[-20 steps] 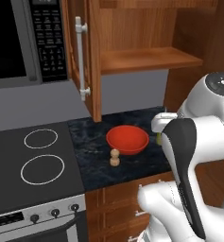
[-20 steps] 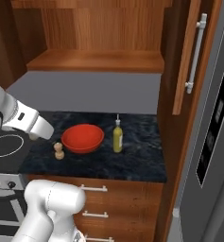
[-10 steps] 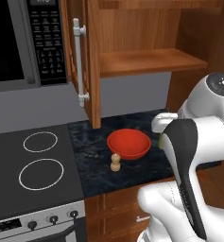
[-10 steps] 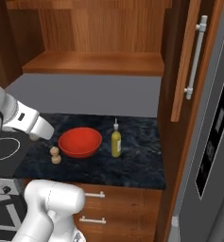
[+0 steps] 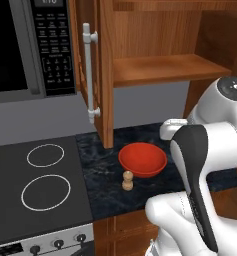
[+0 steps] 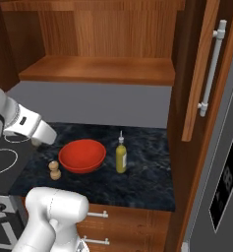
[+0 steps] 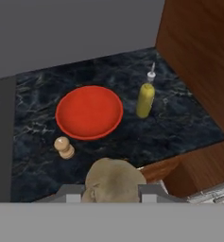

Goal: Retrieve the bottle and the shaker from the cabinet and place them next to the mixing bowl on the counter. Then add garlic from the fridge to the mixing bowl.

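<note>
A red mixing bowl sits on the dark marble counter. Left of it, close by, stands the small wooden shaker. On the bowl's right stands the yellow bottle, upright. In the hand view my gripper hangs above the counter's front edge, shut on a tan garlic bulb between its fingertips. In the left base view my arm hides the bottle.
A black stovetop adjoins the counter on the left, under a microwave. The wall cabinet above has both doors swung open over its shelf. The grey fridge stands at the right.
Both base views have shifted, so the counter now sits slightly lower and nearer: the base has moved. Bowl, shaker and bottle keep their places.
</note>
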You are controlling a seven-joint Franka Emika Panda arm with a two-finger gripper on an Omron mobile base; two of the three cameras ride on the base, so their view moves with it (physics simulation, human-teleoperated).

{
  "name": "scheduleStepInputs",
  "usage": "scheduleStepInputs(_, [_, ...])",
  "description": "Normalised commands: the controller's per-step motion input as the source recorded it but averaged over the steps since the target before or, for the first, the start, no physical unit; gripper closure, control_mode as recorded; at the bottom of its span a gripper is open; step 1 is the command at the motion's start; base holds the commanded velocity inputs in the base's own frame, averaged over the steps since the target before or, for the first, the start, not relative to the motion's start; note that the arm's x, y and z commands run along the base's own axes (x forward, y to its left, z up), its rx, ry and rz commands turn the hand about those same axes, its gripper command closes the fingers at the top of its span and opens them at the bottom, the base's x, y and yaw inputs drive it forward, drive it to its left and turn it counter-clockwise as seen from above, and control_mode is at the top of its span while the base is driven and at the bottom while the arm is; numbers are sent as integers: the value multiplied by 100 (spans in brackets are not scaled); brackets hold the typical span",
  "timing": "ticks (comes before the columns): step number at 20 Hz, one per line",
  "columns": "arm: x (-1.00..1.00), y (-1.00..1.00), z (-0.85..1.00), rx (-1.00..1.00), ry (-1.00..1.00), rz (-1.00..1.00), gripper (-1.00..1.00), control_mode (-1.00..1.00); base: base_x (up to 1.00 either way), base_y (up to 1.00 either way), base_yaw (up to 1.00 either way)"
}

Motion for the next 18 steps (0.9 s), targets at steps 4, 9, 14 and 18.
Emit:
scheduleStepInputs(4, [44, -10, 0, 0, 0, 12, 100, -100, 0, 0, 0])
scheduleStepInputs(9, [53, -7, -8, 0, 5, 12, 100, -100, 0, 0, 0])
scheduleStepInputs(14, [58, 0, -49, -1, 17, 4, 100, -100, 0, 0, 0])
scheduleStepInputs(18, [55, 0, -66, -1, 18, 2, 100, -100, 0, 0, 0])
